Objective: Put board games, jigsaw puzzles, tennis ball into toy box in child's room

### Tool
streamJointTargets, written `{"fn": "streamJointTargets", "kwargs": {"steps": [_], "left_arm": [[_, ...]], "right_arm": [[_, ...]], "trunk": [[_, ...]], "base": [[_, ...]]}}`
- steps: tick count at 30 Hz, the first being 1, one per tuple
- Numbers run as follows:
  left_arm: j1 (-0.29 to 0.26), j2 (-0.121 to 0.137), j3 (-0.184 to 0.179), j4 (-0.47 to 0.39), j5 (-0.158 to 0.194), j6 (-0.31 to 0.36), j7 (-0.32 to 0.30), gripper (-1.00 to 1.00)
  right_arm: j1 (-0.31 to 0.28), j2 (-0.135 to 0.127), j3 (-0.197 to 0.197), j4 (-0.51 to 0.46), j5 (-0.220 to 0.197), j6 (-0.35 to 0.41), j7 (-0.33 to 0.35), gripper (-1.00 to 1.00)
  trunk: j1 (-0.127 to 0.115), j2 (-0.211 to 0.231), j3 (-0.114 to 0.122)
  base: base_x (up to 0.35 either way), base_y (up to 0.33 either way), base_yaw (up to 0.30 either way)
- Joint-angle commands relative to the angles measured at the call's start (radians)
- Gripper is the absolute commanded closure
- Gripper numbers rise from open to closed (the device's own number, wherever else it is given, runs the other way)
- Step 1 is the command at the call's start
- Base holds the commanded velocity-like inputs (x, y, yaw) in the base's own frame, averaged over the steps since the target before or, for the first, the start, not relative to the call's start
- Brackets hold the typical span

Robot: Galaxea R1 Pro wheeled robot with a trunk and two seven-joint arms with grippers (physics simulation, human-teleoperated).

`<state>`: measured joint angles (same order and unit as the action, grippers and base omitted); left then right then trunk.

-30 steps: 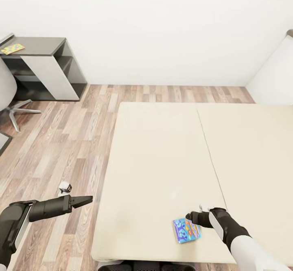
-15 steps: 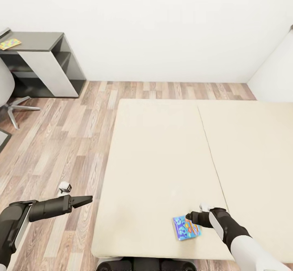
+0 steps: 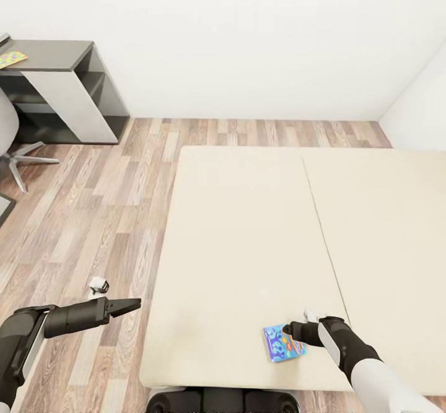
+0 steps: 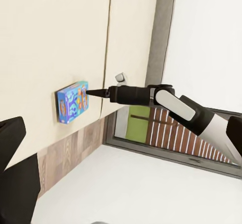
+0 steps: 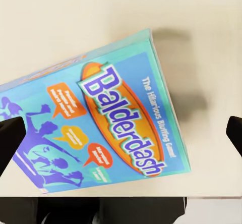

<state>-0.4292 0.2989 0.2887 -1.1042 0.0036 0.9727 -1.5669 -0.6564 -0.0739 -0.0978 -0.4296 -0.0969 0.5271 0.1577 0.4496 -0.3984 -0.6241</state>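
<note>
While flat on bed [image 3: 248, 227] | board game [image 3: 284, 342] long axis toward far wall

The head camera is looking forward and down from above the near edge of the bed [image 3: 248, 239], taking in the plank floor [image 3: 93, 215], the grey desk [image 3: 62, 85] and the white wall, with both arms at the lower corners. The left wrist camera is viewing the bed [image 4: 55, 37] side-on from some way off, catching the board game [image 4: 73, 101] and the right gripper [image 4: 93, 92]. The right wrist camera is hanging close above that same board game [image 5: 101, 128], which all 3 views are sharing.
</note>
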Motion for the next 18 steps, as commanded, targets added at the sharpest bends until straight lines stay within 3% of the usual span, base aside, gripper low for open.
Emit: {"fn": "streamJointTargets", "kwargs": {"steps": [1,13,18], "left_arm": [[0.000,0.000,0.000,0.000,-0.001,0.011,-0.004,-1.00],[0.000,0.003,0.003,0.000,-0.001,0.011,-0.004,-1.00],[0.000,0.004,0.004,0.000,0.000,0.011,-0.004,-1.00]], "right_arm": [[0.000,0.000,-0.003,-0.001,-0.008,0.001,0.001,-1.00],[0.000,0.004,-0.002,-0.001,-0.007,-0.063,0.002,-1.00],[0.000,0.007,0.026,-0.002,-0.007,-0.089,0.002,-1.00]], "trunk": [[0.000,-0.002,-0.003],[0.000,-0.002,-0.023],[0.000,-0.002,-0.031]], "base": [[0.000,0.000,0.000],[0.000,0.000,0.000],[0.000,0.000,0.000]]}}
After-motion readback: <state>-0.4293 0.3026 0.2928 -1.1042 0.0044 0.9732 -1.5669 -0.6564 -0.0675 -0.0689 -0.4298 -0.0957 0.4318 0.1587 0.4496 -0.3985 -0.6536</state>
